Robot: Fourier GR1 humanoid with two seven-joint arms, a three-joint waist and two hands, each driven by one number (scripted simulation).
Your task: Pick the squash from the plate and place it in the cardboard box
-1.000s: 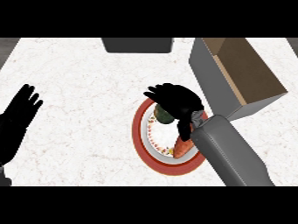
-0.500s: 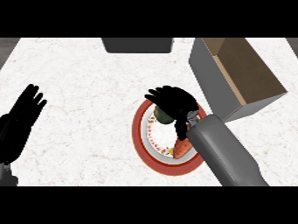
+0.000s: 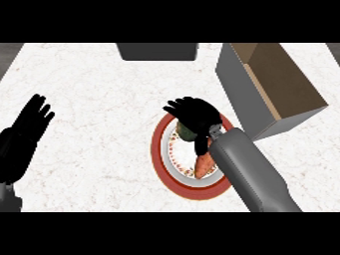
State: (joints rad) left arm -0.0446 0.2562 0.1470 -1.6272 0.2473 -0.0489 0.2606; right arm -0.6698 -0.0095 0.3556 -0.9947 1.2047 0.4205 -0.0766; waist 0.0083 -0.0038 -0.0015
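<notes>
A red-rimmed white plate (image 3: 163,154) lies on the counter right of centre. Two things lie on it, an orange sweet potato nearer and the dark green squash farther back. My right hand (image 3: 196,115) is over the plate, with its fingers still spread open over the squash. The right forearm hides much of the plate. An open cardboard box (image 3: 275,84) stands just right of the plate, at the back right. My left hand (image 3: 21,134) rests open at the left edge, fingers up.
A dark grey block (image 3: 158,51) sits at the counter's far edge, left of the box. White marbled counter (image 3: 98,99) lies between the left hand and the plate.
My right hand has settled lower over the plate and its fingers are still spread open over the squash. The left hand has barely shifted.
</notes>
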